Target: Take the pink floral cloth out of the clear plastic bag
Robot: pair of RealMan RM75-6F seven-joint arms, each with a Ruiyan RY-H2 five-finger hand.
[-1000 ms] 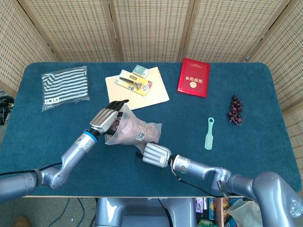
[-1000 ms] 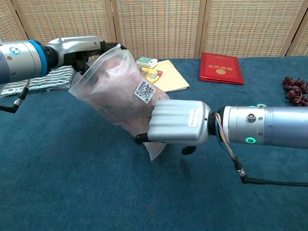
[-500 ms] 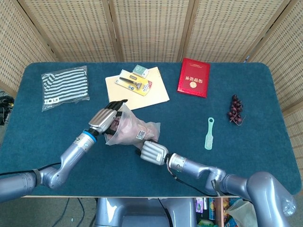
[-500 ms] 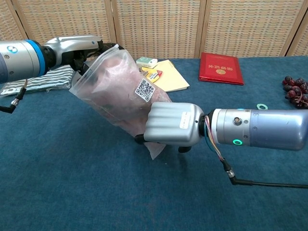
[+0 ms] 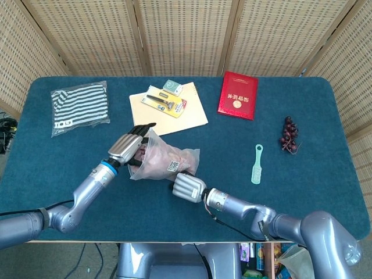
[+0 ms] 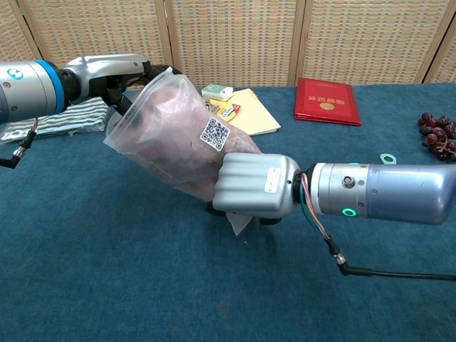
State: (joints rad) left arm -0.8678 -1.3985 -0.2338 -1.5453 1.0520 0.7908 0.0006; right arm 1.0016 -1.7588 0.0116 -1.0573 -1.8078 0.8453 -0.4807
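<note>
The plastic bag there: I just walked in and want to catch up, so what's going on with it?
The robot is working on the clear plastic bag, which still has the pink floral cloth inside. The left hand holds the bag's open end, fingers at the mouth, while the right hand grips the bag's lower end near the table. The bag is lifted and tilted between them. The cloth is not yet out.
</note>
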